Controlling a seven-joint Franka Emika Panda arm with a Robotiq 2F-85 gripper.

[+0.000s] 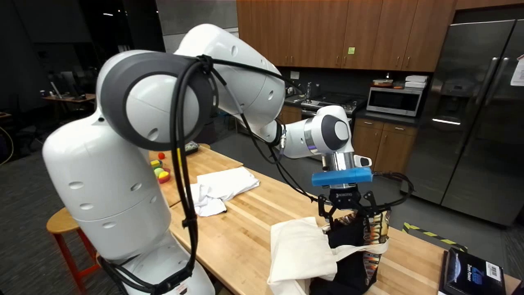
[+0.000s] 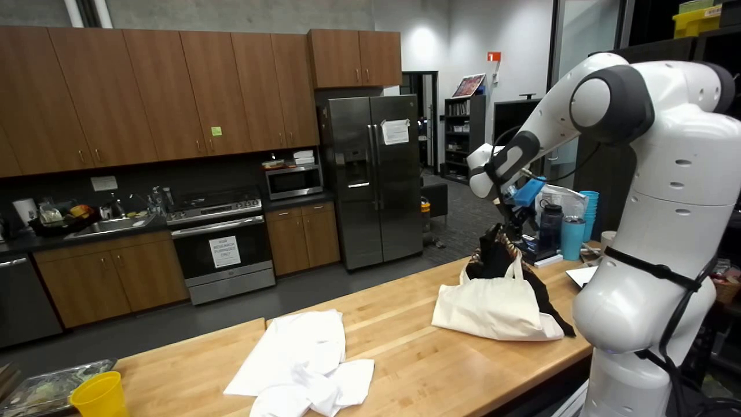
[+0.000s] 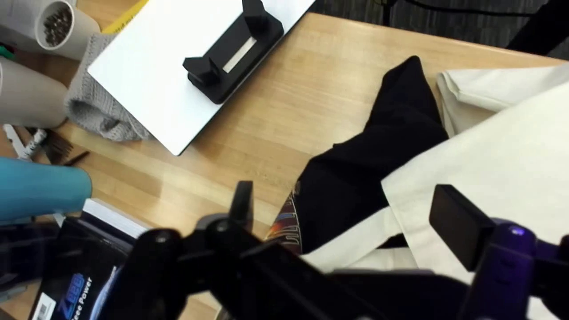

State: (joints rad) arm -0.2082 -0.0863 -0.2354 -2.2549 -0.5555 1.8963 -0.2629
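Note:
Above the right end of the table, my gripper [image 3: 350, 212] points down with its fingers spread wide, gripping nothing. Beneath it stands a black cloth bag [image 3: 342, 191] with a colourful printed side. That bag is partly upright in both exterior views, its top close around the gripper [image 1: 349, 225]; whether they touch I cannot tell. A cream tote bag [image 1: 301, 254] leans against the black bag [image 1: 339, 282] and drapes over part of it. In the wrist view, the tote's cream strap [image 3: 355, 242] crosses the black cloth between the fingers.
A crumpled white cloth [image 2: 312, 353] lies farther along the wooden table. Near the bags are a black box [image 3: 66, 271], a blue tumbler [image 2: 573, 237], a dark bottle [image 2: 550, 229] and a white panel [image 3: 178, 66] carrying a black block. A yellow cup [image 2: 101, 397] stands at the opposite end.

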